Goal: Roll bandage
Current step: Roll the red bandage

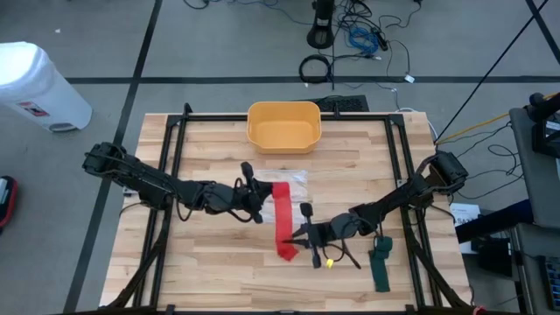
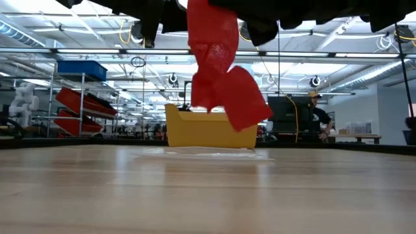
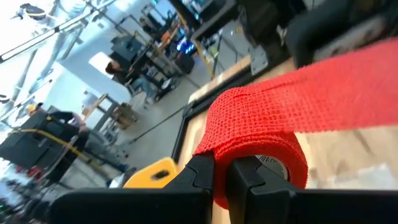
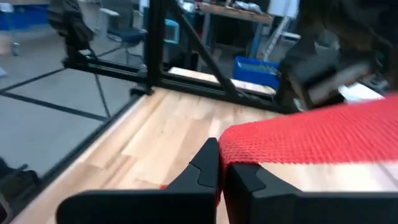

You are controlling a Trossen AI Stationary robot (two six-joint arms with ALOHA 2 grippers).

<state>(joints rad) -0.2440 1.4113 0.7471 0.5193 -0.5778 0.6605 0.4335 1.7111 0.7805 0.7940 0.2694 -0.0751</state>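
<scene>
Bandage held taut mid-desk, both hands on it

L hand (image 1: 260,206) clamps the rolled end of the red bandage (image 1: 283,214); R hand (image 1: 302,234) is pinched on the free end, lifted off the desk (image 1: 210,262) w/ tension, I'd say for tight winding.

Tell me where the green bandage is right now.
High view: the green bandage lies on the table's right near edge, beside the right gripper, unheld.

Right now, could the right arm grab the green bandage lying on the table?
Probably not yet. The green bandage lies in the open close beside the right gripper, but its jaws are shut on the red bandage, stretched across to the left gripper. It would need to let go first.
</scene>
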